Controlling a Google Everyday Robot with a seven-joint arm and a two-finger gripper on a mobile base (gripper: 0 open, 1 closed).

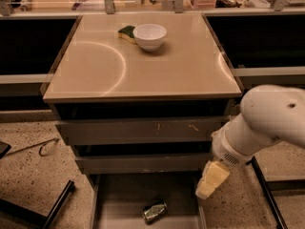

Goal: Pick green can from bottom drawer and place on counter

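The green can (154,211) lies on its side on the grey floor of the open bottom drawer (116,209), near the frame's lower edge. My gripper (208,181) hangs from the white arm at the right, above the drawer's right side and up and to the right of the can, not touching it. The tan counter (143,68) is above the drawers.
A white bowl (149,36) and a green-and-yellow sponge (126,33) sit at the counter's back. Two closed grey drawer fronts (138,130) are above the open drawer. Black bars (55,204) lie on the speckled floor at left and right.
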